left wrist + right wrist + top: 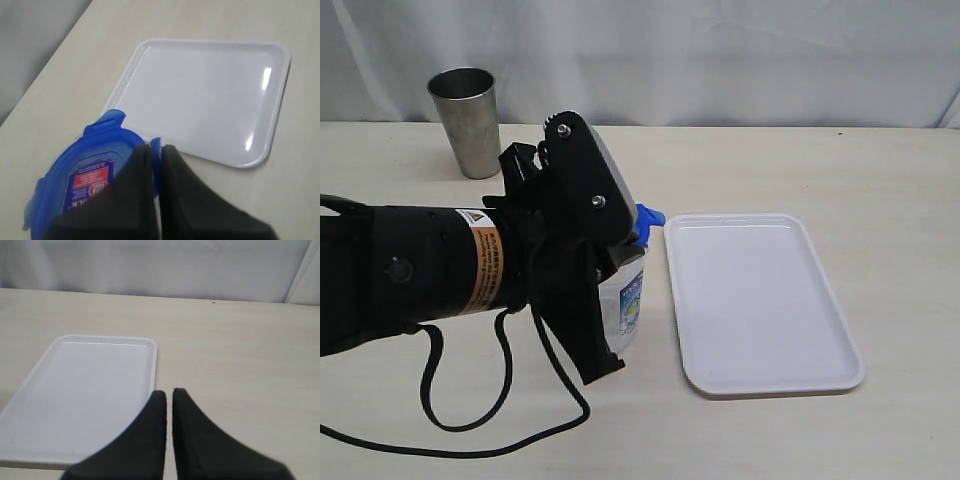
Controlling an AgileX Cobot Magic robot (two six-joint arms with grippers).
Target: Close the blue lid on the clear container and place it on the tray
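The blue lid point(85, 170) lies on top of the clear container point(628, 300), which stands on the table just left of the tray point(760, 300). One lid flap point(650, 216) sticks out toward the tray. My left gripper point(156, 146) is shut on another flap of the lid at its rim, and its wrist hides most of the container in the exterior view. In the left wrist view the white tray point(210, 95) lies empty beyond the lid. My right gripper point(169, 392) is shut on nothing, above the table beside the tray point(85, 390); it does not show in the exterior view.
A tapered steel cup point(468, 120) stands at the back left of the table. The left arm's black cable point(500, 400) loops over the table in front of the arm. A white curtain hangs behind the table.
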